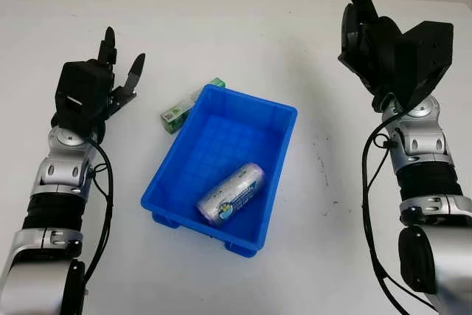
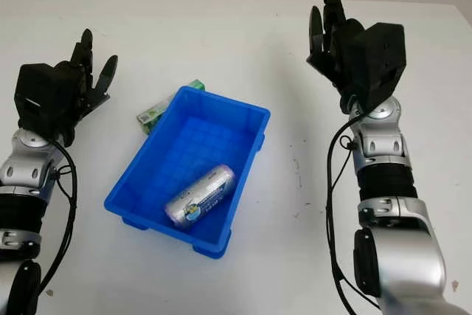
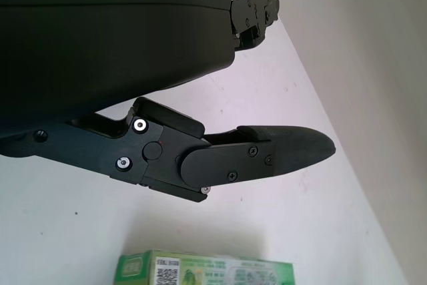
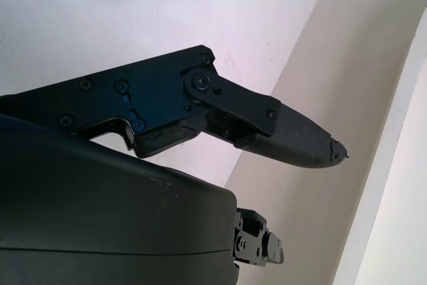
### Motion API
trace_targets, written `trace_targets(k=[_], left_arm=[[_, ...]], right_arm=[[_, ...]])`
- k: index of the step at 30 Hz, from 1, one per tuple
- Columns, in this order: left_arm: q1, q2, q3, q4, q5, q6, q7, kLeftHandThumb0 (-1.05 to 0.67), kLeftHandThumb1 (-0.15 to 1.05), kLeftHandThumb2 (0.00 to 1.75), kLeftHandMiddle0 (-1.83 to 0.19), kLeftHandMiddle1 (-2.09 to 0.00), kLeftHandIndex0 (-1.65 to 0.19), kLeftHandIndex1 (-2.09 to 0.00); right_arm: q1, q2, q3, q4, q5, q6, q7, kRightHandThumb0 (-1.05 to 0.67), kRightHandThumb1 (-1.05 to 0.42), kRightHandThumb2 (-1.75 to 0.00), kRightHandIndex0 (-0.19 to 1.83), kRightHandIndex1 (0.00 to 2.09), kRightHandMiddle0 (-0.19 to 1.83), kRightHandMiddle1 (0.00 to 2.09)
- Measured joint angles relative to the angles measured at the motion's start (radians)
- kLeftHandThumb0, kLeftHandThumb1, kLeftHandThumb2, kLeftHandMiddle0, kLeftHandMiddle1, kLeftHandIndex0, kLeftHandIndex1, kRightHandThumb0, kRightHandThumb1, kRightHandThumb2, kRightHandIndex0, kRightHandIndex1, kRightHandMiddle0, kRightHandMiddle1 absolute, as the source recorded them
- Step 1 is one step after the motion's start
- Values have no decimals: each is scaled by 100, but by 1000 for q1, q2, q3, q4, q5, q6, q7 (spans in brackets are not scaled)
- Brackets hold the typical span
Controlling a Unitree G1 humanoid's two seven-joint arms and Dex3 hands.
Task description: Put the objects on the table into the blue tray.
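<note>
With the box [image 1: 179, 111] tight against the tray [image 1: 276, 186], the empty open left hand [image 1: 110, 71] beside it could shove both.

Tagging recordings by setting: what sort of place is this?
Probably a lab or test bench: a plain white table, a blue plastic tray holding a silver cylindrical package, and a green box beside it.

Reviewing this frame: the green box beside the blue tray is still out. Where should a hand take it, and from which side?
Grip the green box across its narrow width near its exposed end, coming from above on the left. Its other end lies against the blue tray wall, which blocks that side. The open left hand is nearer than the right hand.
</note>
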Motion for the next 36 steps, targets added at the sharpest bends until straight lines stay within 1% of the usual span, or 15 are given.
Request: trace_targets(k=[5, 8, 10, 11, 13, 14, 17, 18, 19, 22, 24, 25, 29, 33, 36], left_arm=[[-27, 84, -34, -59, 29, 63, -119, -71, 105, 33, 11, -8, 19, -2], [-75, 129, -64, -77, 53, 109, -200, -73, 105, 20, -18, -167, 19, -3], [-108, 159, -100, -86, 83, 131, -259, -71, 104, 13, 3, -184, 19, -3], [-123, 174, -121, -89, 99, 138, -289, -70, 104, 10, 9, -163, 19, -1], [-152, 201, -167, -90, 137, 156, -351, -69, 101, 8, 15, -200, 18, -1], [-166, 214, -192, -90, 159, 165, -381, -68, 100, 6, 17, -100, 16, -3], [-205, 244, -271, -92, 240, 204, -471, -69, 98, 5, 9, -22, 14, -6], [-217, 251, -297, -93, 266, 216, -501, -71, 96, 5, 3, -106, 11, -6], [-226, 258, -321, -94, 290, 225, -528, -70, 94, 5, 5, -146, 8, -6], [-239, 266, -373, -95, 355, 241, -580, -71, 92, 5, -3, -55, 4, -6], [-249, 270, -399, -94, 390, 238, -598, -74, 92, 5, -10, -30, 3, -6], [-257, 271, -409, -89, 406, 234, -609, -75, 92, 6, -15, -25, 3, -5], [-281, 272, -435, -69, 446, 214, -640, -81, 93, 5, 16, -133, -4, -9], [-288, 272, -447, -50, 481, 207, -644, -85, 94, 6, 19, -104, 0, -7], [-288, 270, -448, -44, 488, 188, -639, -87, 97, 6, 15, -23, 16, -3]], right_arm=[[6, 0, -6, -3, 11, 13, -11, -77, -105, -85, -19, 0, -19, 0], [9, 3, -9, -6, 15, 23, -17, -78, -105, -84, -19, 0, -19, 0], [10, 5, -9, -11, 17, 29, -20, -78, -105, -84, -19, 0, -19, 0], [11, 5, -9, -13, 19, 34, -20, -78, -105, -84, -19, 0, -19, 0], [13, 5, -11, -20, 22, 43, -20, -78, -105, -84, -19, 0, -19, 0], [15, 5, -12, -26, 23, 46, -20, -78, -105, -84, -19, 0, -19, 0], [17, 5, -15, -42, 26, 55, -21, -78, -105, -84, -19, 0, -19, 0], [17, 5, -15, -44, 27, 59, -22, -79, -105, -84, -19, 0, -19, 0], [17, 6, -16, -47, 27, 62, -23, -79, -105, -83, -19, 0, -19, 0], [18, 6, -19, -53, 30, 74, -25, -79, -105, -83, -19, 0, -19, 0], [19, 6, -21, -57, 33, 80, -28, -79, -105, -81, -19, 0, -19, 0], [19, 6, -22, -60, 35, 84, -31, -79, -105, -81, -19, 0, -19, 0], [19, 12, -23, -75, 40, 94, -38, -78, -105, -81, -19, 0, -19, 0], [21, 13, -23, -75, 40, 97, -39, -78, -105, -81, -19, 0, -19, 0], [25, 13, -23, -75, 38, 98, -39, -78, -105, -80, -19, 0, -19, 0]])
